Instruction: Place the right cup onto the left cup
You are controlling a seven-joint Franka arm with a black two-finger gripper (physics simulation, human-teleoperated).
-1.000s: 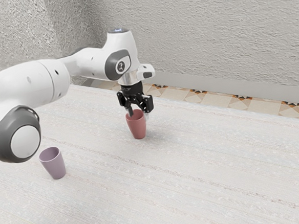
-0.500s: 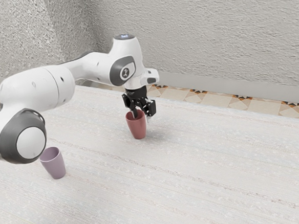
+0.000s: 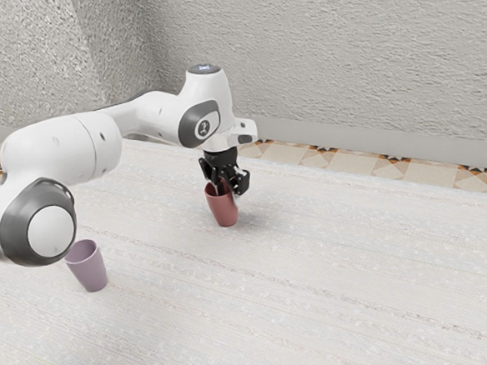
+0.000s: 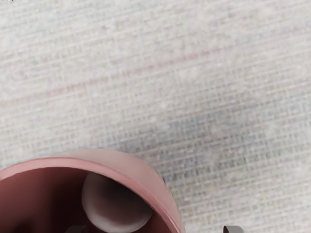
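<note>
Straddling red cup (image 3: 224,210) rim, gripper (image 3: 229,189) open w/ 1 finger (image 4: 77,229) inside (purple cup (image 3: 88,270) stands well apart, btw).

No readable text anywhere (small round emblem (image 3: 204,128) on arm (image 3: 66,151), illegible).

Bright, even light; soft shadow beside red cup (image 3: 223,210), interior darker.
</note>
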